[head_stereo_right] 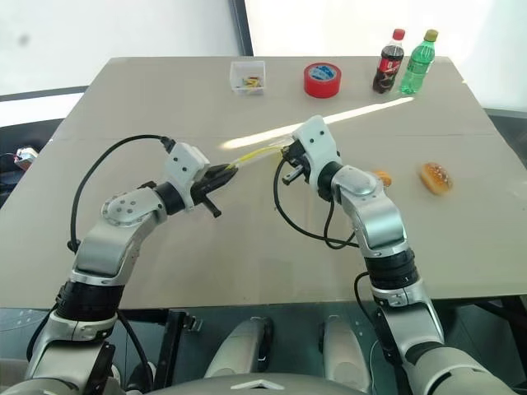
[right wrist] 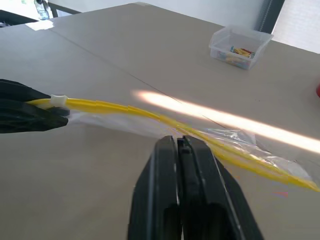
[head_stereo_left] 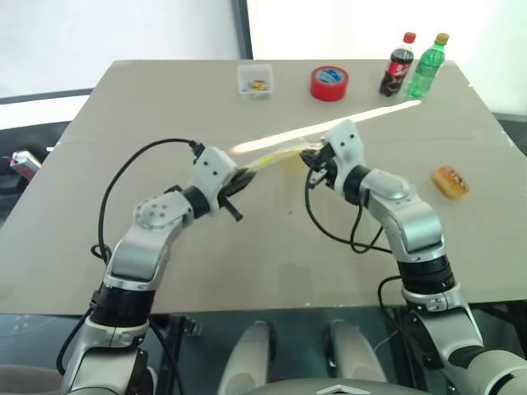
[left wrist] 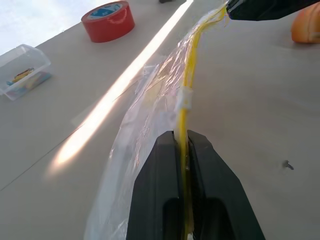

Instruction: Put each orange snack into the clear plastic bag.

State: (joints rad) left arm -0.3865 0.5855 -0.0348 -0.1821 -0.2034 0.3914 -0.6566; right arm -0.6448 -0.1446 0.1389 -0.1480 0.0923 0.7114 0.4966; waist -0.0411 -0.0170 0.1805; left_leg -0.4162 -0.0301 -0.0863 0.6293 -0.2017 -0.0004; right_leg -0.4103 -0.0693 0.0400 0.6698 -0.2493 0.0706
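The clear plastic bag (head_stereo_left: 272, 160) is held above the table by my left gripper only, its yellow seal strip (left wrist: 188, 85) in a loose curve. My left gripper (head_stereo_left: 244, 175) is shut on one end of the strip, which runs between its fingertips (left wrist: 172, 142). My right gripper (head_stereo_left: 310, 156) is shut on nothing, and the strip runs past its fingertips. One orange snack (head_stereo_left: 450, 182) lies on the table to the right of my right arm. A second orange snack (head_stereo_right: 382, 178) peeks out from behind that forearm.
Along the table's far edge stand a small clear box (head_stereo_left: 254, 81), a red tape roll (head_stereo_left: 328, 83), a cola bottle (head_stereo_left: 398, 66) and a green bottle (head_stereo_left: 427, 66). Black cables loop from both wrists over the beige table (head_stereo_left: 247, 255).
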